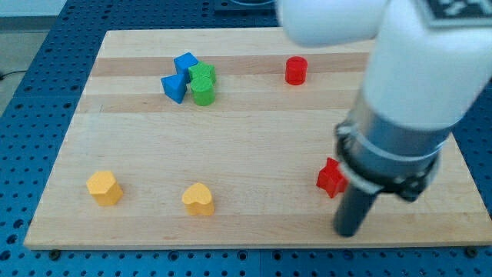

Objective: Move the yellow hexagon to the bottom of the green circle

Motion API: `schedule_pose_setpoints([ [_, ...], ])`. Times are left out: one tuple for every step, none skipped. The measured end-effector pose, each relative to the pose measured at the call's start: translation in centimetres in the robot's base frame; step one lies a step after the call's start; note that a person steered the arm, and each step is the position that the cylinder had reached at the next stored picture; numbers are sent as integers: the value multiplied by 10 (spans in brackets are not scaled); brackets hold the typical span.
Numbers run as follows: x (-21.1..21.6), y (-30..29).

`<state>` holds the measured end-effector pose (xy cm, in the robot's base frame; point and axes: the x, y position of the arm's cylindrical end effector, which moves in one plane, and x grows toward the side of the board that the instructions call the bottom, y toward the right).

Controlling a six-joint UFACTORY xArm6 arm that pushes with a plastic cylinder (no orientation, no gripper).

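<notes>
1. Moving near the table's (254, 138) bottom-right, my tip (350, 231) sits just below and right of the red star-like block (331, 178).
2. I have no hand, only a rod, and it holds nothing.
3. Yellow hexagon (104, 188) lies at the view's lower left, well apart from my tip; a yellow heart (199, 198) sits to its right.
4. Green circle (204, 91) sits upper left, touching another green block (203, 75) and near two blue blocks (186, 63) (174, 87).
5. Red cylinder (296, 70) stands at the top centre.
</notes>
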<state>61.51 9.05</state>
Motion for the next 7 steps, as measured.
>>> schedule_pose_setpoints([
  [3,-74],
  [3,-193],
  [0,-298],
  [-36,-333],
  [-68,-301],
  [-91,-263],
  [-135,-253],
])
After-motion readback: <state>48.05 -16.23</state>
